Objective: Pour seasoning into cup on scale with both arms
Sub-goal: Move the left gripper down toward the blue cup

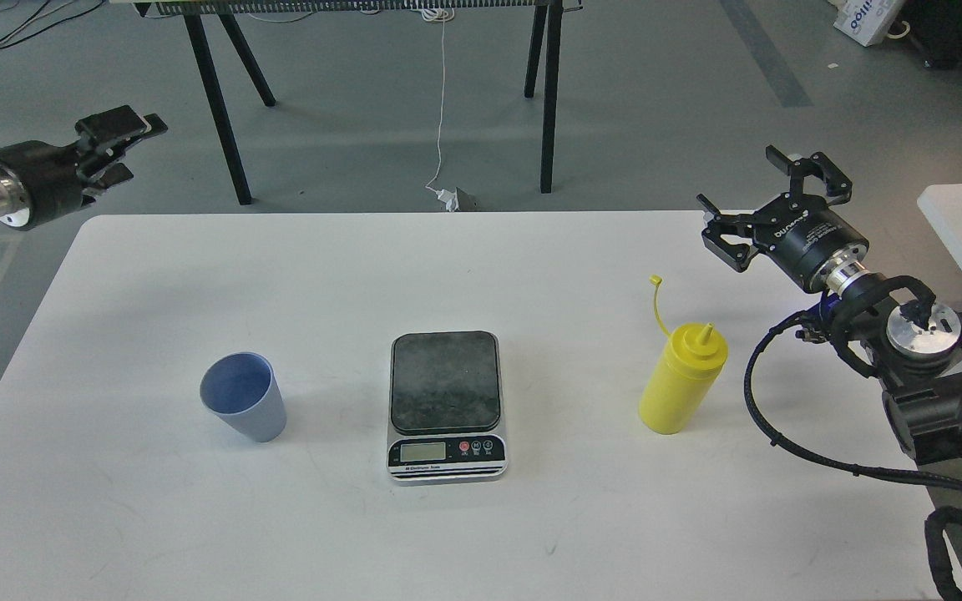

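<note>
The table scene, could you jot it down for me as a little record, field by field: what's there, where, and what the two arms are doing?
table: white top
cup: blue-grey, upright, left of the scale, apart from it
scale: centre, platform bare, display facing front
seasoning bottle: yellow, upright, right of the scale, cap off on its strap
left tool: raised beyond the table's left edge, holding nothing; open or shut unclear
right tool: open, above the far right corner, holding nothing
task progress: cup not yet on scale
</note>
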Tool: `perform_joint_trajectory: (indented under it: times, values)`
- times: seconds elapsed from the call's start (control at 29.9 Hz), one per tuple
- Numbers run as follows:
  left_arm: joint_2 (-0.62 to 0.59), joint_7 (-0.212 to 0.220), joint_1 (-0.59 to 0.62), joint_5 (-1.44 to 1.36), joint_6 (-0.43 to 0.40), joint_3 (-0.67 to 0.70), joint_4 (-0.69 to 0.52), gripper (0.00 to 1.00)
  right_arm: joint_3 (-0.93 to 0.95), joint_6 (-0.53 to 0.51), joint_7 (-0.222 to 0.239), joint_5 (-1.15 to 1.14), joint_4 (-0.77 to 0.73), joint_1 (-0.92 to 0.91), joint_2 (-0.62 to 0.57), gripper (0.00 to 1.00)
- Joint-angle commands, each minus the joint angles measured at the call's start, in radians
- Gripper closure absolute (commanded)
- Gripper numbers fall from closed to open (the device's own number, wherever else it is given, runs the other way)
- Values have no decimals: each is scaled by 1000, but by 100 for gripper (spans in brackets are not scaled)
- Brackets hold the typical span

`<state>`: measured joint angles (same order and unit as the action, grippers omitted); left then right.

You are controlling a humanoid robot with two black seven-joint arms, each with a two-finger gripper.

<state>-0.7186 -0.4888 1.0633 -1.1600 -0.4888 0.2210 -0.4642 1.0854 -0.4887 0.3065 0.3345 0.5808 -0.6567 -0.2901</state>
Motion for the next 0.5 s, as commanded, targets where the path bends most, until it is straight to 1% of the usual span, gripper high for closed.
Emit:
perform_joint_trajectory:
  times: [0.0,0.1,0.17,0.2,0.27,0.37,0.47]
  values:
    - [-166,0,20,-280,0,-2,-291,0,-12,0,-1,0,-1,5,-4,0]
    - [-254,0,18,-511,0,-2,-531,0,-12,0,-1,0,-1,6,-9,0]
    - [-280,0,8,-622,0,-5,-649,0,-12,0,-1,0,-1,6,-11,0]
    - [-283,0,1,-656,0,-6,-689,0,-12,0,-1,0,-1,6,-11,0]
    - [-279,0,-31,-665,0,-20,-723,0,-13,0,-1,0,-1,8,-11,0]
    - [-266,0,-71,-673,0,-48,-722,1,-15,0,-1,0,-4,9,-11,0]
    - [-242,0,-83,-670,0,-64,-714,1,-15,0,-1,0,-18,11,-9,0]
